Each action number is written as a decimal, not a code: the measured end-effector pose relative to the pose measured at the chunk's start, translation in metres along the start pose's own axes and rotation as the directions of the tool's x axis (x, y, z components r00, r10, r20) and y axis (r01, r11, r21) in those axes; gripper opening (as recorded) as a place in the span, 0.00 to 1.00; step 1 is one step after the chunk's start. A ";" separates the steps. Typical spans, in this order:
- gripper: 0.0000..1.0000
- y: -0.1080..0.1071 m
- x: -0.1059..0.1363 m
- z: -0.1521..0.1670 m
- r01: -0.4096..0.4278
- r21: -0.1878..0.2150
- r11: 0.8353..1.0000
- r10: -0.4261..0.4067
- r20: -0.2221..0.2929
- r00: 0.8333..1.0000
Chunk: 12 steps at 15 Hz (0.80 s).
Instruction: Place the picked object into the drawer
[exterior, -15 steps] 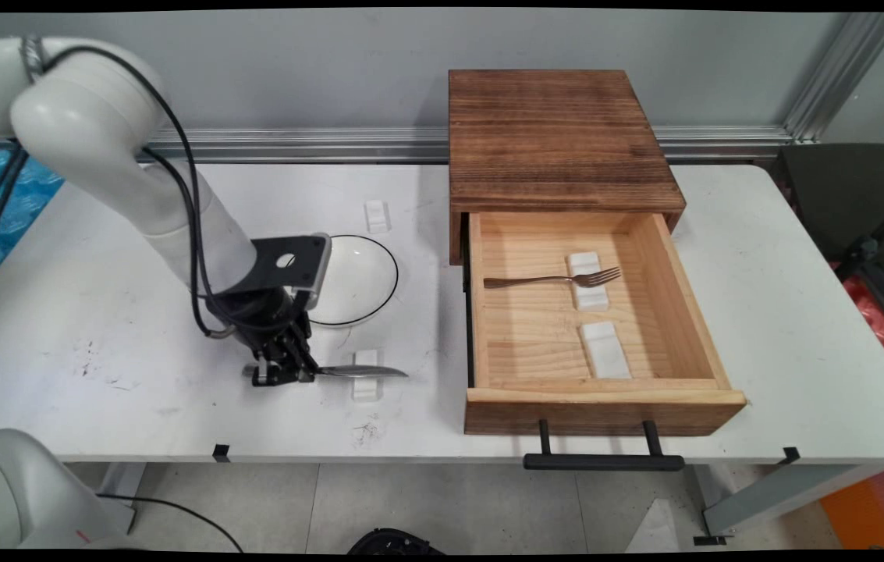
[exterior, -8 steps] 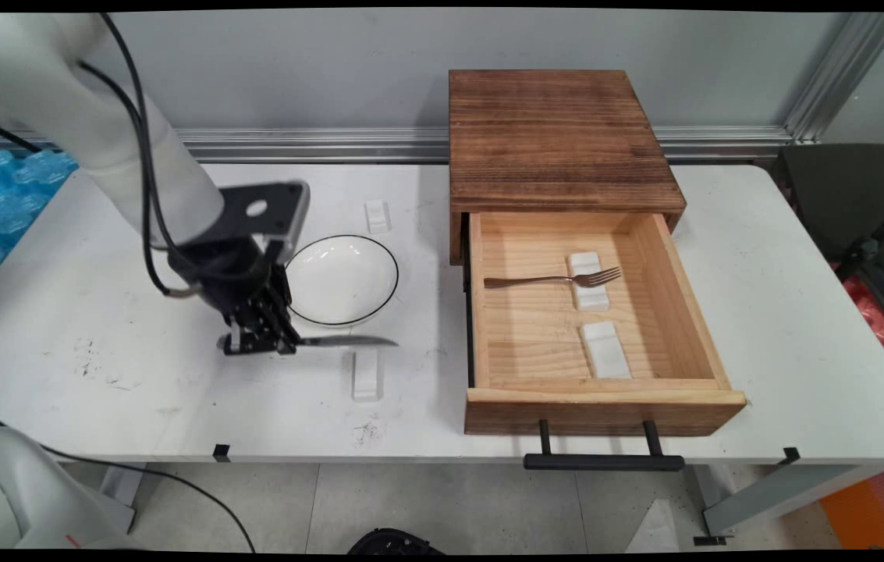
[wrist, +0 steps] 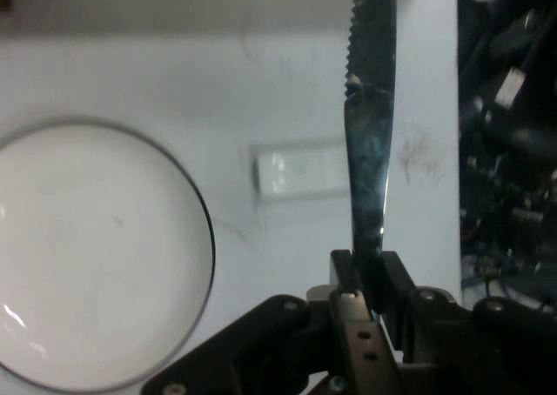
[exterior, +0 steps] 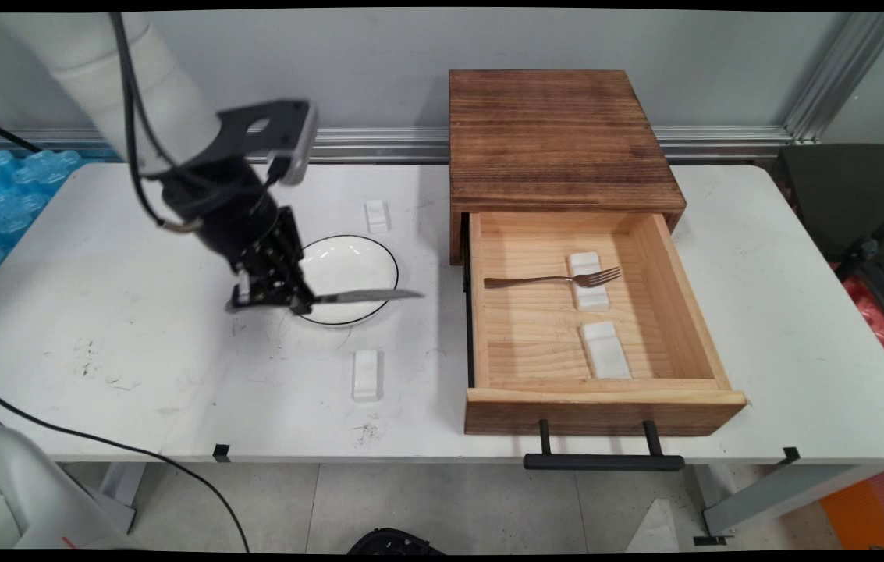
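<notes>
Black two-finger gripper (exterior: 274, 298) clamped on the handle of a table knife (exterior: 367, 296), seen from the near side of the white table (exterior: 137, 367). The knife is carried level and clear of the tabletop, its blade pointing toward the open wooden drawer (exterior: 535, 343) and crossing above the near rim of the white black-rimmed bowl (exterior: 352, 269). In the hand view the fingers (wrist: 348, 312) are drawn in narrow on the handle and the serrated blade runs straight away from them.

Landmark: the bowl. Two small white rests lie on the table, one on the near side of the bowl (exterior: 366, 373), one on its far side (exterior: 377, 215). The near rest carries nothing. The drawer stands to the right of the bowl, pulled out from under a dark wooden box (exterior: 559, 136); inside it a fork (exterior: 555, 279) lies across one white rest (exterior: 588, 265), and a second rest (exterior: 605, 350) nearer the drawer front is bare.

Risks, as judged from this pose: the grip is well forward on a long, thin, smooth handle, so the blade could pivot or slide between the fingers under a quick swing. The tip leads, so a low pass toward the drawer could strike its side wall, and any dip here could clip the bowl's rim.
</notes>
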 end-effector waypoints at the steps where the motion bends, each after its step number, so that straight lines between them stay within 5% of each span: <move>1: 0.00 -0.001 0.006 -0.004 0.003 -0.001 1.000 -0.003 -0.009 1.000; 12: 0.00 -0.030 0.118 -0.023 0.038 -0.013 0.999 -0.040 -0.140 0.989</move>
